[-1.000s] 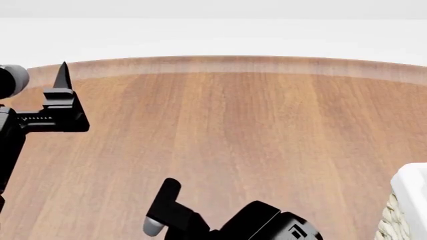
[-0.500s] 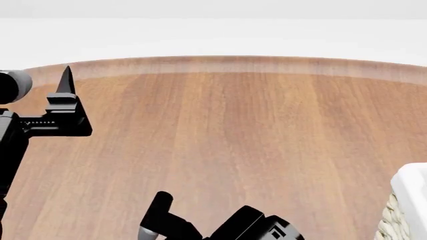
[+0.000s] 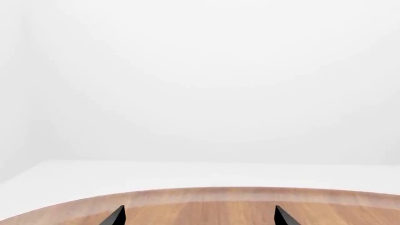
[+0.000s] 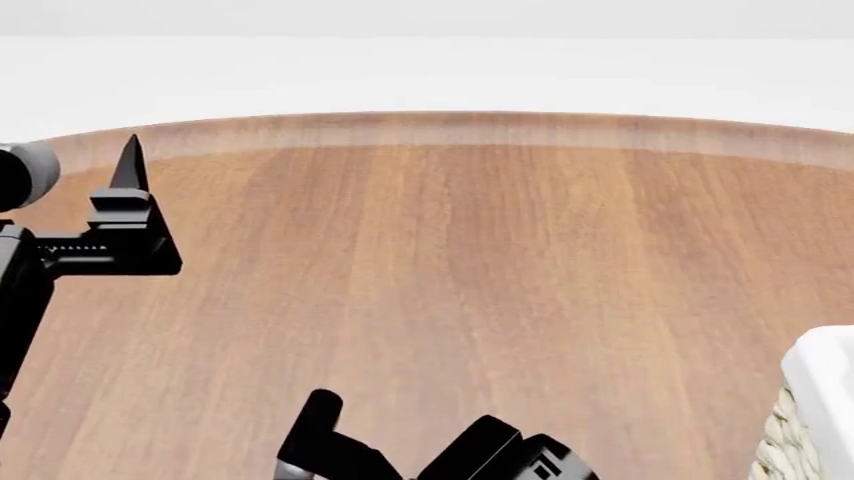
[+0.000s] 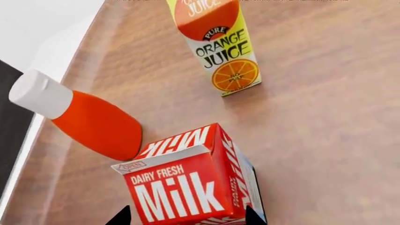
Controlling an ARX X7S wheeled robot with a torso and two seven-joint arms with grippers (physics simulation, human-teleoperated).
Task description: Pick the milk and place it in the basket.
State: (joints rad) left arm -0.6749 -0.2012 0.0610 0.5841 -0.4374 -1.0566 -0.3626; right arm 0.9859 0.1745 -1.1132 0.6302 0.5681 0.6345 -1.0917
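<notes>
The milk (image 5: 187, 187), a red-topped carton with white "Milk" lettering, stands on the wooden table, close up in the right wrist view. My right gripper (image 5: 187, 216) is open, with one black fingertip (image 5: 122, 216) on each side of the carton's top. In the head view the right gripper (image 4: 314, 440) is at the bottom edge and the milk is hidden. A corner of the basket (image 4: 817, 400), white cloth over wicker, shows at the right edge. My left gripper (image 3: 198, 218) is open and empty, held above the table at the far left (image 4: 130, 175).
An orange juice carton (image 5: 218, 47) stands beyond the milk. An orange bottle with a white cap (image 5: 87, 117) lies close beside the milk. The round table's far rim (image 4: 454, 125) curves across the head view, with white floor behind.
My right gripper has sunk lower and toward the bottom edge of the head view. The left gripper has barely shifted.
</notes>
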